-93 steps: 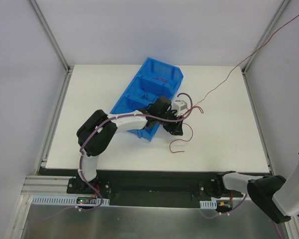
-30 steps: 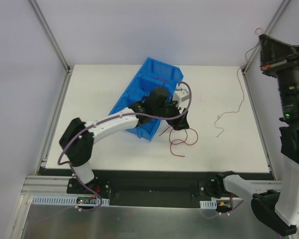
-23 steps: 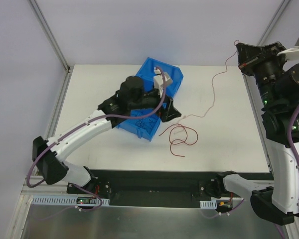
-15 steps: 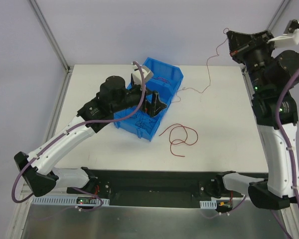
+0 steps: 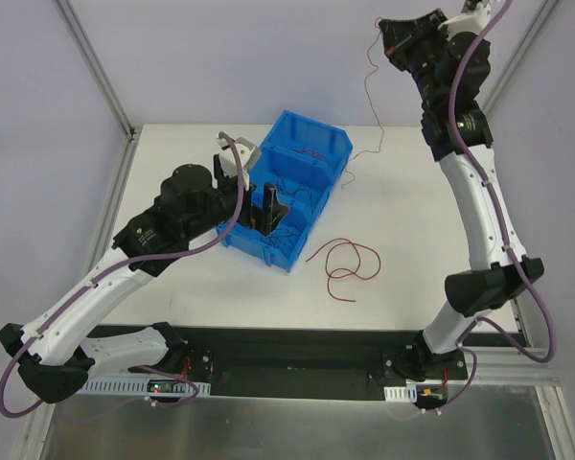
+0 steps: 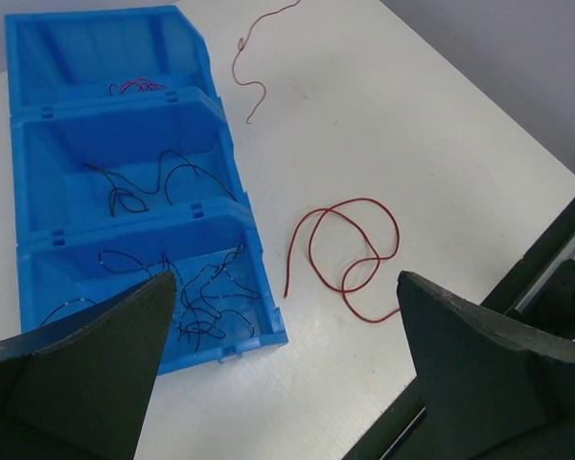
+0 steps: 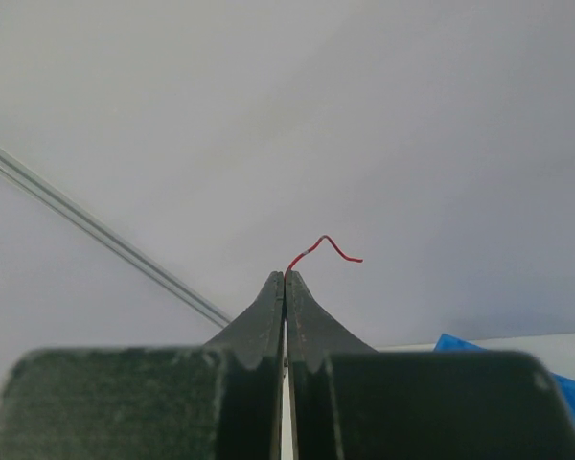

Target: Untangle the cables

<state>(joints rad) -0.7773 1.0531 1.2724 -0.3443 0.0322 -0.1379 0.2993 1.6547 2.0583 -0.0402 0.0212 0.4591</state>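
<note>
A single red strand is pinched between the fully closed fingers of the right gripper, which is raised high above and beyond the far end of the blue three-compartment bin. Only a short kinked tip of the strand is seen past the fingertips in the wrist view. From there the strand hangs down, and its lower end lies on the white table just beside the bin's far compartment.

The left gripper is held with its jaws spread wide and nothing between them, above the bin's near end. A loose red coil is left on the table beside the bin's near compartment, apart from the wall. Tangled black wires are seen in the near compartment, a few more black ones in the middle one, and reddish ones in the far one.

The hold on the hanging strand is judged slight: so thin a wire, taken near its tip, could be lost if it is swung or if its trailing end is caught on the bin's rim. If the left jaws are lowered into the near compartment, several black wires could be taken at once, and the light bin could be dragged or tipped.
</note>
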